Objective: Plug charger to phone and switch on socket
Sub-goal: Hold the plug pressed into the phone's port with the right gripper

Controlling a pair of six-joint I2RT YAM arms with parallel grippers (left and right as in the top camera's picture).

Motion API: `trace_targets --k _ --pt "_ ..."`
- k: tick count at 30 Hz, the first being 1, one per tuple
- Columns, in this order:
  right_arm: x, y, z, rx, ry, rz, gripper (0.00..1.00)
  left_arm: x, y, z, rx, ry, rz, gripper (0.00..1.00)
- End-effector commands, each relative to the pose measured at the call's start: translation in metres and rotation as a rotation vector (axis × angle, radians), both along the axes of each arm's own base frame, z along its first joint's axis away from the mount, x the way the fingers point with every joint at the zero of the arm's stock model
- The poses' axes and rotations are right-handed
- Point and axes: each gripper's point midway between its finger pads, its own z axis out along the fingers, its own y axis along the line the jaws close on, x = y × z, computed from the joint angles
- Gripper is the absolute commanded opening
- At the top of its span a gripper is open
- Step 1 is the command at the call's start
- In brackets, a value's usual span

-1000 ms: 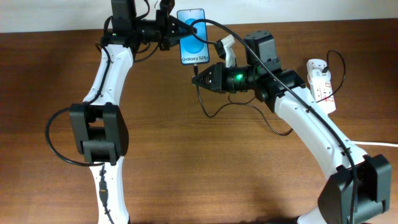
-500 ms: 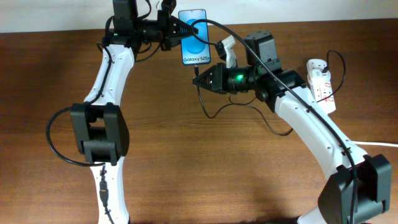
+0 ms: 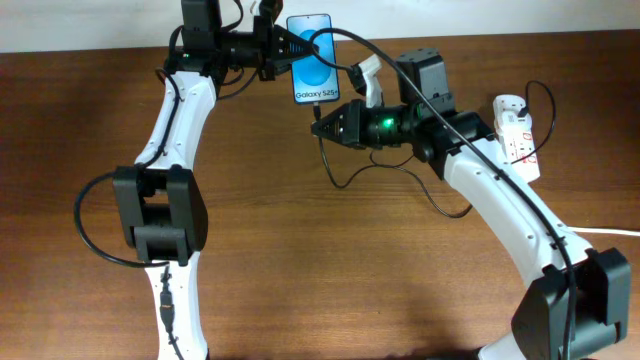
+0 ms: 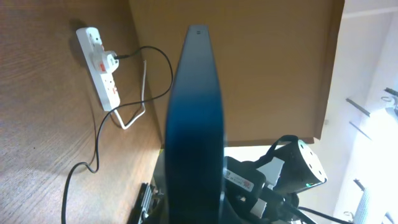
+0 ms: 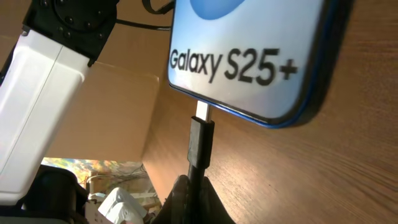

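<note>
The phone (image 3: 312, 58) is held up over the table's far edge, its blue screen showing "Galaxy S25+"; it also shows in the right wrist view (image 5: 249, 50) and edge-on in the left wrist view (image 4: 194, 118). My left gripper (image 3: 292, 48) is shut on the phone's left side. My right gripper (image 3: 318, 112) is shut on the charger's plug end (image 5: 200, 146), whose metal tip meets the phone's bottom port. The thin black charger cable (image 3: 345, 180) loops over the table to the white socket (image 3: 517, 135) at the right, which also shows in the left wrist view (image 4: 99, 65).
The socket's thick white cord (image 3: 605, 232) runs off the right edge. The wooden table (image 3: 330, 290) stretches toward the front. Both arm bases stand at the near edge.
The phone and my left gripper have barely moved. My right gripper edged a little up toward the phone's bottom edge with the plug.
</note>
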Motion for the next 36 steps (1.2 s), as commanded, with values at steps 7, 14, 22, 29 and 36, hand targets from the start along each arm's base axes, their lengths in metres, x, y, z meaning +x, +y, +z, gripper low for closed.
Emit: trace_targets --k 7,14,22,29,36 --pt "0.0132 -0.0117 0.0045 -0.011 -0.037 -0.039 0.04 -0.0119 -0.0022 0.0119 -0.026 -0.026 -0.062 0.0" --pt "0.0117 -0.01 0.004 -0.013 -0.037 -0.033 0.04 -0.0119 -0.0022 0.0119 -0.025 -0.012 -0.062 0.0" --pt "0.0131 -0.0107 0.0031 -0.02 -0.039 -0.042 0.04 -0.0119 -0.0022 0.0119 -0.025 -0.012 -0.062 0.0" --pt "0.0112 -0.0103 0.0021 -0.019 -0.028 -0.037 0.04 -0.0119 -0.0022 0.0119 -0.025 -0.012 -0.062 0.0" --pt "0.0102 -0.0107 0.0006 -0.021 -0.014 -0.04 0.04 -0.012 -0.0024 0.0119 -0.025 -0.008 -0.062 0.0"
